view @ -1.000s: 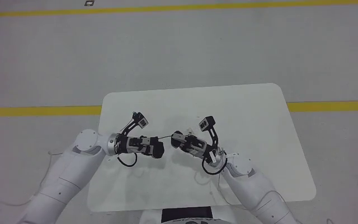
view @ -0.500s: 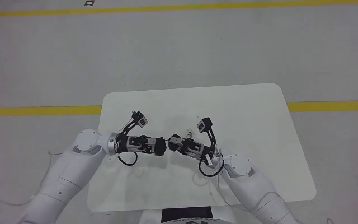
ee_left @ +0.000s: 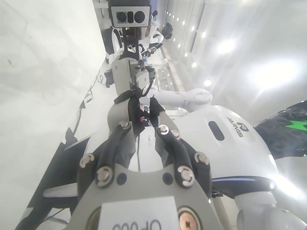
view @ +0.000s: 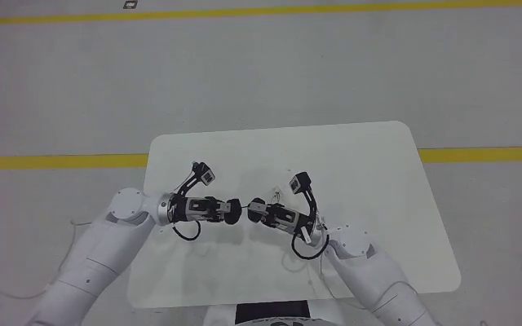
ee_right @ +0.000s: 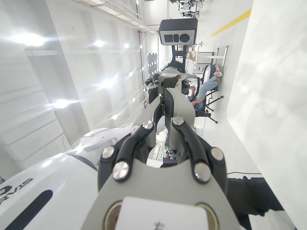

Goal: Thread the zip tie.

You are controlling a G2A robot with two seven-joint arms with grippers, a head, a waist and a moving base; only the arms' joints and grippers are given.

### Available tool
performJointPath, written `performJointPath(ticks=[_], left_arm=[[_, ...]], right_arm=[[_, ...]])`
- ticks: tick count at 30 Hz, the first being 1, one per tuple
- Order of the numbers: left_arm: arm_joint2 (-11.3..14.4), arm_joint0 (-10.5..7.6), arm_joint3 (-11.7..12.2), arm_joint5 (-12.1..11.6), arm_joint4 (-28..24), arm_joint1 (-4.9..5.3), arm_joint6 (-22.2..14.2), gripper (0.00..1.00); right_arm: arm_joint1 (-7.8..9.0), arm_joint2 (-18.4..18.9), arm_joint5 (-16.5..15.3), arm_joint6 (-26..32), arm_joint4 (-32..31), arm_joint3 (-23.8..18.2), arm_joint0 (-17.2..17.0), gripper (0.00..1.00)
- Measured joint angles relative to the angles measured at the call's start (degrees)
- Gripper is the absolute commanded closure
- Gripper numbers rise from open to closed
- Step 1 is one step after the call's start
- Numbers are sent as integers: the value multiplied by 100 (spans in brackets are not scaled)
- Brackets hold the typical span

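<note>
So, the zip tie [ee_left: 138, 152] is up off the tabletop [view: 367, 163], strung between the robot's two hands. They meet nose to nose over the near half of the white surface. In the left wrist view the tie shows as a thin dark strap running back between the fingers toward the palm.

The left hand [ee_left: 141, 101] has its black-padded fingers closing around that strap, still a little apart. The right hand [ee_right: 165, 95] faces it head-on with its fingers drawn in tight at the tips. It looks to be pinching the other end of the tie, though that bit is too small to make out in any detail.

From the top view the two hands are almost touching, with just a sliver of the tie in the gap between them. Both arms come in from the near edge and bend inward, one from each side, so the forearms make one rough line across the tabletop.

The tabletop itself is a white slab with rounded corners on a pale grey floor [view: 261, 73]. Yellow lines [view: 261, 11] run across the floor, one at the far edge of the view and one level with the tabletop's far part.
</note>
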Motion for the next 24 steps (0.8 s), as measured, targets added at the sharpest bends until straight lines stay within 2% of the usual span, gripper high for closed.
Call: performJointPath(ticks=[5,15,24], left_arm=[[33,-37,51,19,24,-10,30,91],[83,-85,117,36,70,-24,88,87],[128,-135,175,59,76,-36,76,89]], right_arm=[[7,-31,7,24,29,19,28,100],[2,-154,63,-16,-14,73,128,100],[6,-197,85,-76,21,115,171,100]])
